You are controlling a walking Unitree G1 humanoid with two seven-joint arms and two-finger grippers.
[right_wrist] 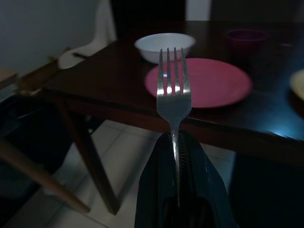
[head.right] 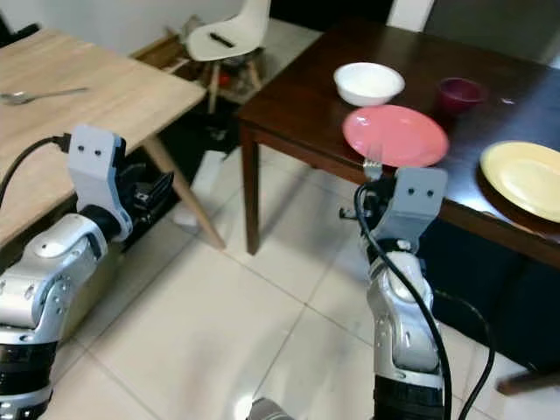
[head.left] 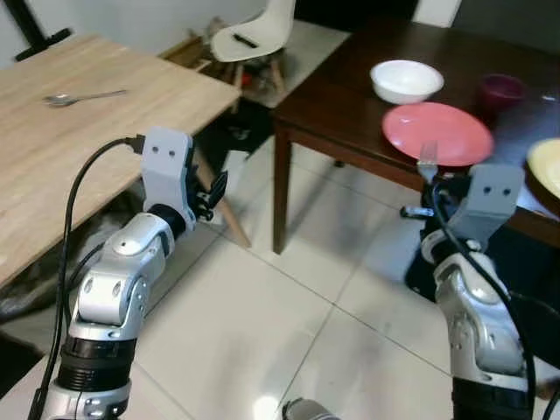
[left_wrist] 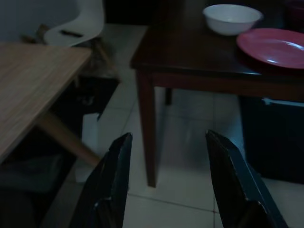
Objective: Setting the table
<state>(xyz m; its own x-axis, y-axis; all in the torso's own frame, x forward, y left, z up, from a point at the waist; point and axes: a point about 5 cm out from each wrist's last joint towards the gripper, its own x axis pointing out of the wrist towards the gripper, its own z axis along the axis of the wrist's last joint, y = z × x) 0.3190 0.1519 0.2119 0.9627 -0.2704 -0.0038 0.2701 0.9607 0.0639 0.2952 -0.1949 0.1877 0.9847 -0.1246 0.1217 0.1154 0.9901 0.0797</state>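
While my right gripper (right_wrist: 176,142) clamps a fork (right_wrist: 174,92) level by its handle just short of the dark table's (head.right: 297,101) near edge, a pink plate (head.right: 395,135) lies at twelve o'clock beyond the tines, with a white bowl (head.right: 368,82) at eleven and a maroon cup (head.right: 459,93) at one. A yellow plate (head.right: 528,179) sits at three. My left gripper (left_wrist: 171,185) hangs open over the tiled floor (head.left: 262,306), beside a light wooden table (head.left: 79,131) bearing a spoon (head.left: 79,97).

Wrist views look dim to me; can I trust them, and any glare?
Both wrist views are dark but readable: right wrist shows the fork sharp, glinting on its tines; left wrist is slightly soft. Eye views are bright, with lamp glare on the floor tiles.
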